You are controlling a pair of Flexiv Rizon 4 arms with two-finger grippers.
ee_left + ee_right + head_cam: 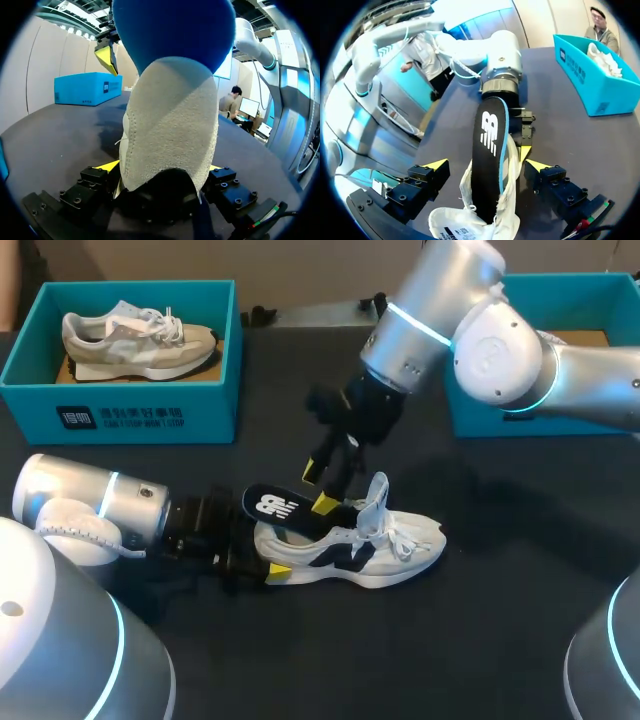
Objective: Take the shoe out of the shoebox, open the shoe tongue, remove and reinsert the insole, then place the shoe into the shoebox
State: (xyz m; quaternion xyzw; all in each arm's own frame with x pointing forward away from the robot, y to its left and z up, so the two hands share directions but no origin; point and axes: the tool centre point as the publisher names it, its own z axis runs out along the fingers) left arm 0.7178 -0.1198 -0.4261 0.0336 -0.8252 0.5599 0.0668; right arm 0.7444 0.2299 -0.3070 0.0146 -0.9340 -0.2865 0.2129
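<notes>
Dark tabletop [520, 590] is carrying everything. At its far left corner a teal left shoebox [150, 415] is standing, and a beige shoe [135, 343] is lying inside it on its sole.

Nearer the front, the left arm is coming in low over the table. The left gripper [265, 552] is clamping the heel of the white shoe [400, 550], one yellow-tipped finger on each side. The left wrist view is showing this heel [170, 125] wedged between those two fingers.

The white shoe is resting on its sole on the table, well apart from both boxes, its toe pointing toward the right side and its tongue [378, 495] standing up.

A black insole [275, 505] with a white logo is sticking out of the shoe's opening, slanting up and back over the heel, with its front end down inside the shoe.

Over the shoe's middle, the right gripper [319, 487] is hanging from the right arm. In the right wrist view its fingers [435, 164] are spread wide, straddling the insole [490, 135] without pinching it.

At the far right, a teal right shoebox [480, 420] is sitting behind the arm.
</notes>
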